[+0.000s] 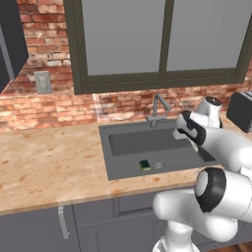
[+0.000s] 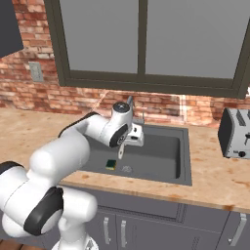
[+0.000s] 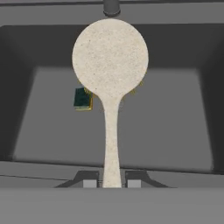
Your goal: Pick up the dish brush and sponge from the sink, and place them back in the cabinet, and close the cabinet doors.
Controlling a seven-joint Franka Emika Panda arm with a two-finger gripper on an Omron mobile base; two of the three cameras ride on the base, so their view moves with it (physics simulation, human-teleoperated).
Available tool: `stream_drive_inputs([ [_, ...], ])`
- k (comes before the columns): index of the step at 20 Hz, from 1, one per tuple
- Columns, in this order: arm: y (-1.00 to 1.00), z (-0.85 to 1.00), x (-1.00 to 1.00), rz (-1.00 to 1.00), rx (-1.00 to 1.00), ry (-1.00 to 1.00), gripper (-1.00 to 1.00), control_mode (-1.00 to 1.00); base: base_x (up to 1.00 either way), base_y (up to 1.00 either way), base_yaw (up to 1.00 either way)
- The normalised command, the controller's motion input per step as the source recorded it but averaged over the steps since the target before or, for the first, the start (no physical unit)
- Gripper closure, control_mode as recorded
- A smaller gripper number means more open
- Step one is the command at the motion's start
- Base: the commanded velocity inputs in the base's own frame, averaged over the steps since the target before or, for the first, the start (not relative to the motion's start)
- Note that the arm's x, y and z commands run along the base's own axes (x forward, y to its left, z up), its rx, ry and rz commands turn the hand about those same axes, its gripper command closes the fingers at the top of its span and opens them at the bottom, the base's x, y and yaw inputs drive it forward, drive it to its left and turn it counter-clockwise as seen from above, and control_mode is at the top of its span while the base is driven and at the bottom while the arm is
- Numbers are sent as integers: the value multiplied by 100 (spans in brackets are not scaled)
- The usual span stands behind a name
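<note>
The claw is clamped tight on the thin handle of the dish brush, which rises from between the two finger tips toward 12 o'clock in the hand view, its round cream head presented face-on over the sink. In the right base view the claw hangs above the basin's left half, with the brush handle a pale sliver below it; detail there is too small to confirm more.

The sponge, green top with a yellow edge, lies flat on the basin floor at about 9 o'clock from the brush handle in the hand view, well clear of the claw. In the left base view the sponge sits near the front wall, just beside the drain.

Surroundings: the silver faucet stands at the basin's rear rim, at 12 o'clock from the sponge. A toaster rests on the countertop at 3 o'clock from the sink, well apart. A wall outlet is set in the brick backsplash to the left; a large window spans above. One dark cabinet door projects at the upper left corner. No writing or brand marks can be read.
</note>
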Motion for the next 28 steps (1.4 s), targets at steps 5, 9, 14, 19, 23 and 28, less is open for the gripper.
stream_drive_inputs([
  [5,34,25,-20,-2,0,0,100,-100,0,0,0],
  [9,26,28,-16,-1,0,0,100,-100,0,0,0],
  [14,17,24,-8,-1,0,0,100,-100,0,0,0],
  [19,8,21,-10,-1,0,0,100,-100,0,0,0],
  [23,7,18,-12,-2,0,0,100,-100,0,0,0],
  [28,15,14,-17,-3,0,0,100,-100,0,0,0],
])
